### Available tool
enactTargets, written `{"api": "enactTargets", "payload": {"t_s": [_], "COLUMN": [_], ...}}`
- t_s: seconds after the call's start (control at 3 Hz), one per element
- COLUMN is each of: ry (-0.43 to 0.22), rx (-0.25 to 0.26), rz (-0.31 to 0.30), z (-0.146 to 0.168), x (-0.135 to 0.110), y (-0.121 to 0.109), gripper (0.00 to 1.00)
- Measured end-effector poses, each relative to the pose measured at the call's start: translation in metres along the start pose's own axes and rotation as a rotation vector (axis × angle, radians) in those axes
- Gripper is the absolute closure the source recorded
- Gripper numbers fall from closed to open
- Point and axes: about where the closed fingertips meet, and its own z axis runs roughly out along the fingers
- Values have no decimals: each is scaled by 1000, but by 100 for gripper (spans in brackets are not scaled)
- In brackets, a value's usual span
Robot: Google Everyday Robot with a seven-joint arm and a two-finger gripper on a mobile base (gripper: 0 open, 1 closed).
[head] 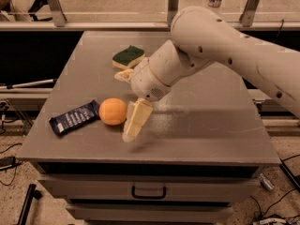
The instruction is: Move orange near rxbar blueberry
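The orange rests on the grey table at the front left. Its left side touches the right end of the rxbar blueberry, a dark navy bar with white lettering lying flat. My gripper hangs just right of the orange with its jaws spread wide. The near finger points down to the table beside the orange. The far finger sits behind it, near the sponge. The gripper holds nothing.
A green-and-yellow sponge lies at the back of the table, behind the gripper. My big white arm reaches in from the right over the table's middle. A drawer handle is below the front edge.
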Motion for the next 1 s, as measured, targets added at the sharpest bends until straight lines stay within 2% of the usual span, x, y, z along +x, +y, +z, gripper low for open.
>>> {"api": "enactTargets", "payload": {"t_s": [0.67, 1.0], "ry": [12, 90], "rx": [-25, 24], "rz": [-15, -2], "z": [-7, -35], "x": [2, 16], "y": [-1, -9], "gripper": [0, 0]}}
